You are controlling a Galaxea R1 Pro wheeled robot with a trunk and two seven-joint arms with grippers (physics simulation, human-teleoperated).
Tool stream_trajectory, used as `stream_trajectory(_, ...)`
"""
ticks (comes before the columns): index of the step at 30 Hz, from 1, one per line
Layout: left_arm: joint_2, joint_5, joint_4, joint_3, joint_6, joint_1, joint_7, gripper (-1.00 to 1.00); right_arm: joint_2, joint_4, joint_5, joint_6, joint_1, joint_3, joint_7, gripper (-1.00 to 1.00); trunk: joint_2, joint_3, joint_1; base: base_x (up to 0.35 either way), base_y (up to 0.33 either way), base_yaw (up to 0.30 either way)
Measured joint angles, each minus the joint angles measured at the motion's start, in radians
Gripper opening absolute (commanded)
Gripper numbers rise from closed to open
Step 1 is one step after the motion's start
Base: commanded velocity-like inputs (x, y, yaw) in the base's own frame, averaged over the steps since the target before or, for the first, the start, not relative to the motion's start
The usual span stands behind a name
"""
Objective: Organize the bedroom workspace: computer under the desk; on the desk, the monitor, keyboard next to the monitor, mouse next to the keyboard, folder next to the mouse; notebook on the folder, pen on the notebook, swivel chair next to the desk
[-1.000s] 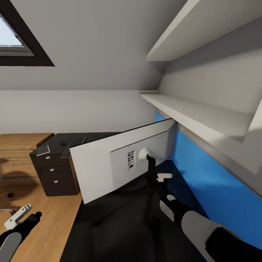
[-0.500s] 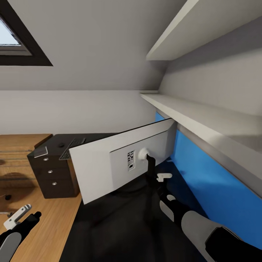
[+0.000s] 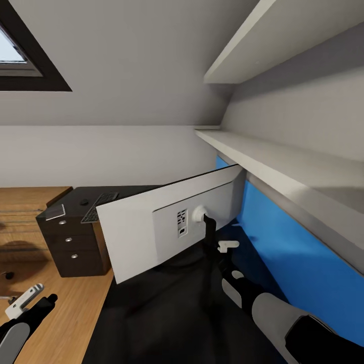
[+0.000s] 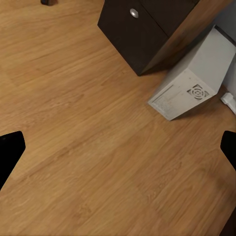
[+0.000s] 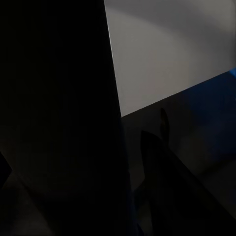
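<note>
Monitor (image 3: pixel 151 232): you see its pale grey back, tilted, with its lower edge over the black desk (image 3: pixel 167 313) and its upper corner close under the lower white shelf (image 3: pixel 283 156). Your right gripper (image 3: pixel 212 242) reaches up to the black stand neck below the round mount on that back. The head view suggests it is clamped on the neck, but the fingertips merge with the dark stand, so you cannot tell whether it is clenched or released. A small white part sits just beside the gripper, toward the blue wall panel (image 3: pixel 303 263).

Your left gripper (image 3: pixel 23 303) hangs low over the wood floor (image 3: pixel 65 318), well apart from the desk edge. In the left wrist view its two dark fingertips (image 4: pixel 10 152) stand wide apart with nothing between them: it is released.

Ahead of that gripper, the left wrist view shows the computer (image 4: pixel 194 83), a light-grey tower resting on the floor just beside the black drawer pedestal (image 4: pixel 135 29).

Beyond the monitor from your right gripper, the keyboard (image 3: pixel 98 205) lies flat on the far desk section. The mouse (image 3: pixel 84 202) sits just beside it, and a small grey notebook (image 3: pixel 55 211) rests at the desk corner above the pedestal.
</note>
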Motion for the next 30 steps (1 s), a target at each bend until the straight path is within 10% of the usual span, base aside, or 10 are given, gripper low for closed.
stream_trajectory(30, -0.001, 0.005, 0.001, 0.000, 0.001, 0.000, 0.002, 1.00, -0.002, 0.001, -0.004, -0.006, 0.000, 0.003, -0.002, -1.00, 0.000, 0.000, 0.000, 0.056, 0.000, 0.000)
